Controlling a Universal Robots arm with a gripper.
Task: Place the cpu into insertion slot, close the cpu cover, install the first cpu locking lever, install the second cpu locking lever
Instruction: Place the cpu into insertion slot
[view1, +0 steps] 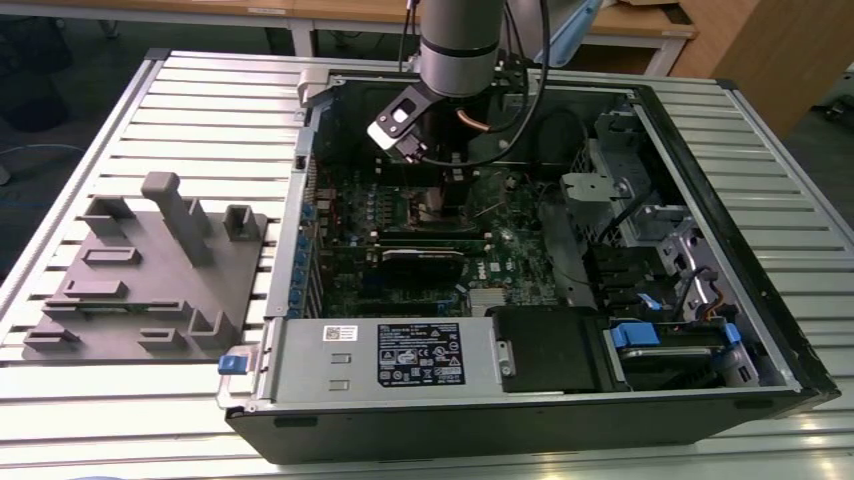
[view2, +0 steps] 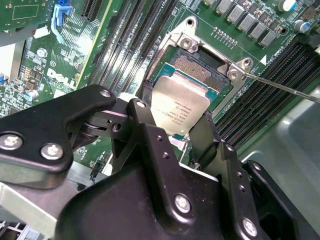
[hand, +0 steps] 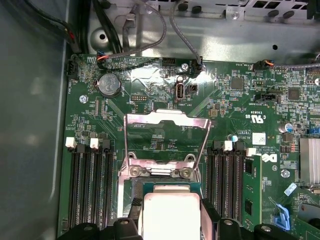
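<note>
1 gripper (view2: 176, 114), 2 fingers (view2: 148, 122) clamped on edges of 1 cpu (view2: 182, 100). cpu sits right over 1 insertion slot (view2: 197, 67), seated or not: can't tell. 1 cpu cover (hand: 165, 119) flipped up, open.

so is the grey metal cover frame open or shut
Open: the grey metal cover frame stands tipped back in the first wrist view; the second wrist view shows the tan-gold socket uncovered.

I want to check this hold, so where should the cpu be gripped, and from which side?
Probably by two opposite thin edges, coming from straight above its flat metal top. The cpu is a thin square plate, so only the edges give purchase, and the underside is left free over the insertion slot. The gripper holds it that way now.
</note>
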